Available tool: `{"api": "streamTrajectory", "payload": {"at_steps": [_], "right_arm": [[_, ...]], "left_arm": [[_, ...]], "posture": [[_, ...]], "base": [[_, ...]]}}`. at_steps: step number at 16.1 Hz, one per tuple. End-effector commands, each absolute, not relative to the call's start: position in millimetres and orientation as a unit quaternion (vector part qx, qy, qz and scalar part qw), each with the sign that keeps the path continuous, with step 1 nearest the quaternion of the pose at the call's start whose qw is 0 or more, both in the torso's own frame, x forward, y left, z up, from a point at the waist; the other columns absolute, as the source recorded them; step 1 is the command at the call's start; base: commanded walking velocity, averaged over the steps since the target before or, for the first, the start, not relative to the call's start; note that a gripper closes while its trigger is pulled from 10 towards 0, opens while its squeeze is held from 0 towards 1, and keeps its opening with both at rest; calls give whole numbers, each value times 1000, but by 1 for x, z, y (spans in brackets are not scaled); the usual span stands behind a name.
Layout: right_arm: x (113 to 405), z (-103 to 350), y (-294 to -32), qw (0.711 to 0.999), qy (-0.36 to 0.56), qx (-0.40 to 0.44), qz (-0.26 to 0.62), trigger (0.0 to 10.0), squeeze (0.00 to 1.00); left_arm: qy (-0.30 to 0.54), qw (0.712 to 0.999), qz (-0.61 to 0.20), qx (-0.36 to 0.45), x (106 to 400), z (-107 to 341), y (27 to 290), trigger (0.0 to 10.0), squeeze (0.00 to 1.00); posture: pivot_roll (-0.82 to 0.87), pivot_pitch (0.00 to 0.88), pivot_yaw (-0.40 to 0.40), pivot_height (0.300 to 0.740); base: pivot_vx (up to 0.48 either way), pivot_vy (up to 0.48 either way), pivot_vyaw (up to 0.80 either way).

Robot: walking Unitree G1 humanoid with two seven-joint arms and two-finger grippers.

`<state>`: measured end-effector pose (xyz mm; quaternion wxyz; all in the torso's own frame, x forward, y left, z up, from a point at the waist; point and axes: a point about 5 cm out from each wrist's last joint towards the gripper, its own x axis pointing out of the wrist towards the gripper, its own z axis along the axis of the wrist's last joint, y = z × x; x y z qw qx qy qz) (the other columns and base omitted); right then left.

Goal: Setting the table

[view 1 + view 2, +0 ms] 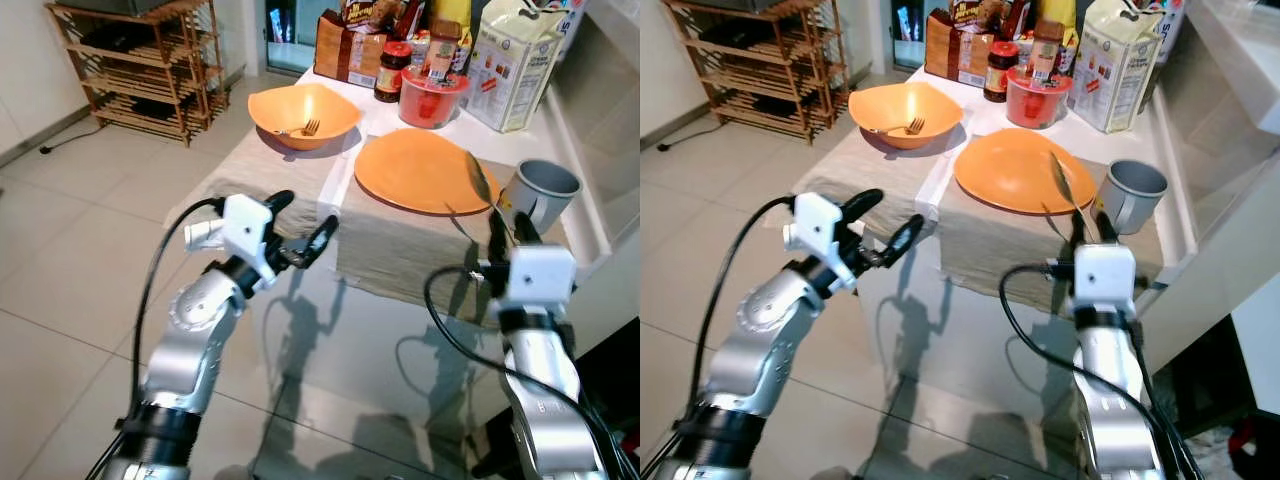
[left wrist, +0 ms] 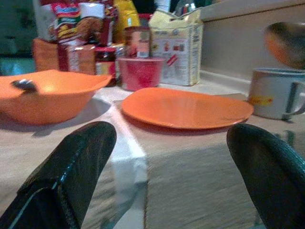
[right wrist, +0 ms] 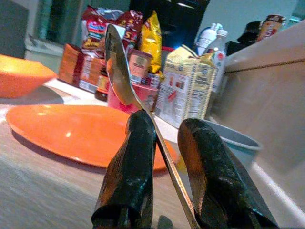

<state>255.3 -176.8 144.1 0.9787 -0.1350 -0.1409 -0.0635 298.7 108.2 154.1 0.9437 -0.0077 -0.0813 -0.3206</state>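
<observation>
Nearby, grey mug (image 1: 541,190) flanks orange plate (image 1: 425,170).

Ahead of your right gripper (image 1: 511,226) fingers the plate (image 1: 425,170) lies on the mat (image 1: 400,245), with the mug (image 1: 540,190) just right of them. Beyond your left gripper (image 1: 300,222) fingers sits the bowl (image 1: 303,115), a fork (image 1: 305,128) in it.

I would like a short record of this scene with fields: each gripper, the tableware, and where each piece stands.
left gripper: open, held low before the table's near edge
right gripper: shut on spoon, its bowl over the plate's right edge
plate: orange, on the right placemat
bowl: orange, fork inside
mug: grey, right of the plate
</observation>
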Motion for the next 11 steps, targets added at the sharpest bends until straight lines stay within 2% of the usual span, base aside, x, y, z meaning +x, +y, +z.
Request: {"api": "streamTrajectory", "payload": {"at_steps": [1, 5, 9, 11], "right_arm": [[257, 140, -180, 981, -127, -130, -65, 0, 0], [263, 138, -176, 982, -123, -134, -57, 0, 0], [271, 137, -174, 983, -121, -132, -46, 0, 0], [274, 131, -177, 987, -104, -105, -56, 0, 0]], "left_arm": [[-82, 938, -337, -7, 301, 155, 101, 10000, 0], [-83, 935, -346, -9, 303, 154, 95, 10000, 0], [-93, 943, -320, -3, 302, 154, 96, 10000, 0], [-99, 946, -308, 5, 305, 157, 97, 10000, 0]], "posture": [[46, 0, -12, 740], [29, 0, -4, 740], [58, 0, -23, 740], [65, 0, -24, 740]], "base": [[0, 0, -450], [0, 0, -567], [0, 0, 0], [0, 0, 0]]}}
